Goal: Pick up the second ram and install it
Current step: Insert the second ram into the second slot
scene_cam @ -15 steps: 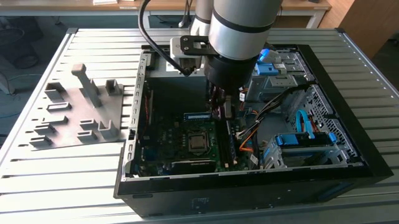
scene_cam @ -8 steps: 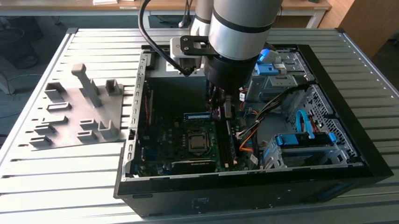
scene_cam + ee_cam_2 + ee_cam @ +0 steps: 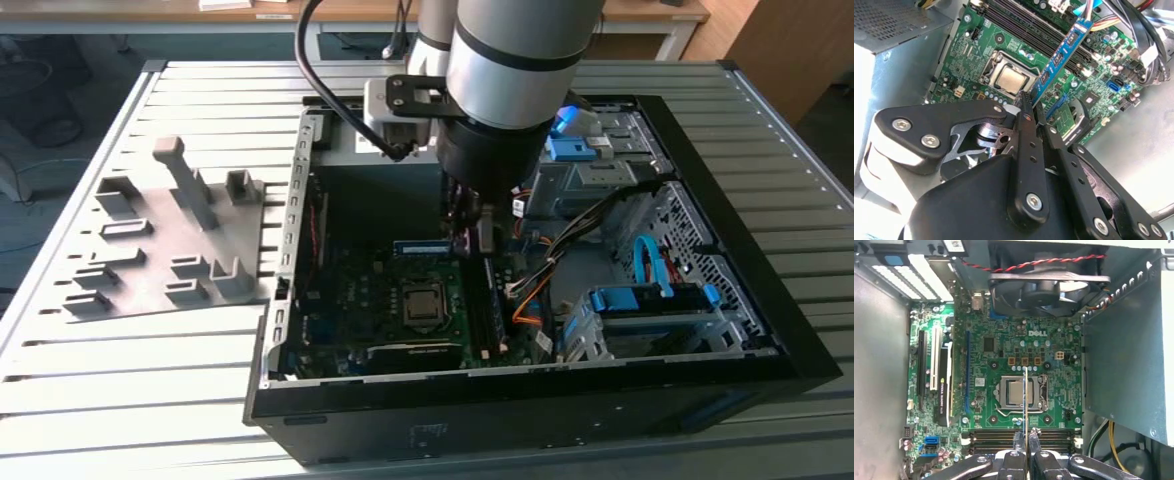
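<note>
Gripper [image 3: 1030, 106] fingers closed tight on the second ram [image 3: 1060, 54], which is held above the motherboard [image 3: 1054, 347], near its memory slots [image 3: 999, 436]

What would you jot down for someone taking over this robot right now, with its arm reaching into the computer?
End effector: shut on the middle of the ram.
Ram: held over the motherboard inside the open case, close to the slots.
Done: ram picked up.
Left: ram is not yet seated in a slot.
</note>
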Tool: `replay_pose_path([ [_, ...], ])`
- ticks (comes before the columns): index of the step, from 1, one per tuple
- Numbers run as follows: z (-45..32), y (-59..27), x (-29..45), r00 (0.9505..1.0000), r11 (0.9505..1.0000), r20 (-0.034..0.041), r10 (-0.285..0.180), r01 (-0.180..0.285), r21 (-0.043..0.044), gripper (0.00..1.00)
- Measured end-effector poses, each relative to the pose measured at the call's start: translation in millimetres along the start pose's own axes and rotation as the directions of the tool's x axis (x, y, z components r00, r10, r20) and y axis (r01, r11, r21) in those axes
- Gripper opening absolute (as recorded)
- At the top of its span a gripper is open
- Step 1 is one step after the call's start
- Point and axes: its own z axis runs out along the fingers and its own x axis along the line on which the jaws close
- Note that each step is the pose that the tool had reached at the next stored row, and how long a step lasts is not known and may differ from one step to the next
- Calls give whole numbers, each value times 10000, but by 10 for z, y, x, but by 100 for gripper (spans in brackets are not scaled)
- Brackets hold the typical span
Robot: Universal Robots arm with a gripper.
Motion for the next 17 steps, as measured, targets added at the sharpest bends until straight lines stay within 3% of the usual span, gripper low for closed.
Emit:
replay_pose_path([
  [6,3,0,0,9972,9972,56,744,-744,26,14],
  [17,8,-1,1,9857,9858,128,1679,-1680,53,14],
])
